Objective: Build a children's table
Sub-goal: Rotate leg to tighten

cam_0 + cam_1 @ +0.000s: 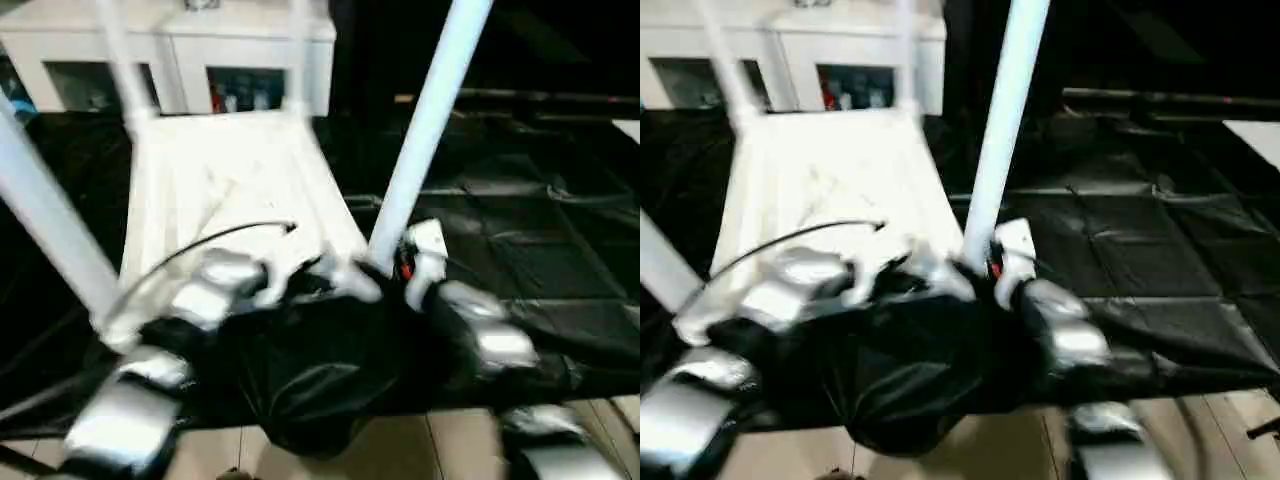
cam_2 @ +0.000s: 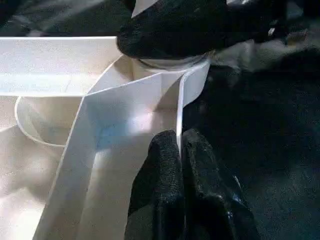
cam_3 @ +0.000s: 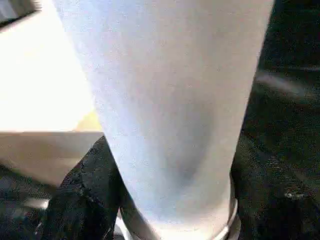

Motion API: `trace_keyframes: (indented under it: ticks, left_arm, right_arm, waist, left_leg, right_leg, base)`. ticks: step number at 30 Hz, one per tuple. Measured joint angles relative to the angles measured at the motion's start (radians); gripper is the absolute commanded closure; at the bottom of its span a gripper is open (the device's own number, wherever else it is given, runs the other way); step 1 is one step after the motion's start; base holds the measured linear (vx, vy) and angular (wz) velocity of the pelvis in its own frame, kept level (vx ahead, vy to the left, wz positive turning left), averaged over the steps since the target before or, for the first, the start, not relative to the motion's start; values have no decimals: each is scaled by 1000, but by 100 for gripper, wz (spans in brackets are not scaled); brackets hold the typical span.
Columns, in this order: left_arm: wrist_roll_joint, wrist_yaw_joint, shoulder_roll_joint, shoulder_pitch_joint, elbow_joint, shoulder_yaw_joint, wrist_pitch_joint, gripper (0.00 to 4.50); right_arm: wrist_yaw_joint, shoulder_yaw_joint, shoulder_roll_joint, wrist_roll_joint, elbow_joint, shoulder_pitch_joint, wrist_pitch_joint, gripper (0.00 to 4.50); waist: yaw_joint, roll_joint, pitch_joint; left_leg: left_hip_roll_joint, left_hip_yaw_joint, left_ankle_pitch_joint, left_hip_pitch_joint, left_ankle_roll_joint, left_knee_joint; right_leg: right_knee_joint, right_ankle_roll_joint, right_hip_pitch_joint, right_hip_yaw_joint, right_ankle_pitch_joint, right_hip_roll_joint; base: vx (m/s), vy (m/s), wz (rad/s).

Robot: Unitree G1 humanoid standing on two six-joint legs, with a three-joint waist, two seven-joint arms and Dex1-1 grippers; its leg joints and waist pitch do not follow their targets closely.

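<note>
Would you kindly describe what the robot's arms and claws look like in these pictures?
Both forearms are shiny silver and rounded: left forearm, right forearm. A thin black cable arcs over the left arm. The right wrist carries a white block with a small red mark. The left claw has two black, rough-textured fingers; the right claw's finger is black too.

Leg: you've got a white tube leg [image 3: 170,100] rising thru mid-frame, tapered, w/ a silver ring at its base.
Right gripper [image 3: 170,200]: black fingers [image 3: 80,200] sit either side of the leg's base, closed on it.
Tabletop: white edge [image 3: 45,145] beside the leg.
Background: black sheet [image 3: 285,100].
</note>
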Motion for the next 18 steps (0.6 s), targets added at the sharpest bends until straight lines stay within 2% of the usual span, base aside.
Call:
trace_keyframes:
  ticks: [3,4,5,7,9,14,18]
  left_arm:
    - [5,10,-11,-3,6,6,-1,450]
    - [5,9,-11,-3,6,6,-3,450]
    - [5,2,-9,-2,5,6,-6,450]
    - [5,-23,3,2,-2,9,-10,450]
    - [4,-57,21,11,-14,9,-19,450]
    - [-14,-199,95,50,-67,8,-53,450]
    - [-43,-353,154,80,-112,0,-67,450]
  right_arm:
    - [-13,0,3,-30,7,-3,-26,189]
    - [-11,0,3,-29,7,-3,-30,133]
    - [-6,0,3,-27,7,-1,-36,119]
    - [39,0,0,-25,7,1,-39,119]
    - [95,7,-11,-20,2,6,-44,86]
    - [374,71,-104,4,-63,36,-2,74]
    - [606,143,-196,35,-144,55,59,74]
  waist:
    - [2,2,-1]
    - [2,2,-2]
    - [2,2,-2]
    - [2,2,-2]
    - [0,2,-2]
    - [2,2,-1]
    - [8,2,-1]
  left_leg:
    - [-3,0,0,0,0,-1]
    - [-3,0,0,0,1,-2]
    - [-3,0,0,0,1,-2]
    - [-2,0,0,0,1,-2]
    - [1,0,0,0,0,-2]
    - [4,-1,0,-1,0,-5]
    - [4,-1,0,-4,0,-5]
  right_leg:
    - [0,-1,0,5,2,1]
    - [0,-1,0,7,2,1]
    - [0,-1,0,8,2,3]
    - [0,-1,0,9,2,5]
    - [0,-1,-1,10,2,9]
    - [-1,-1,-2,10,2,13]
    - [-1,-1,-4,10,1,13]
  base:
    - [0,0,0]
    - [0,0,0]
    - [0,0,0]
    - [0,0,0]
    - [0,0,0]
    - [0,0,0]
    - [0,0,0]
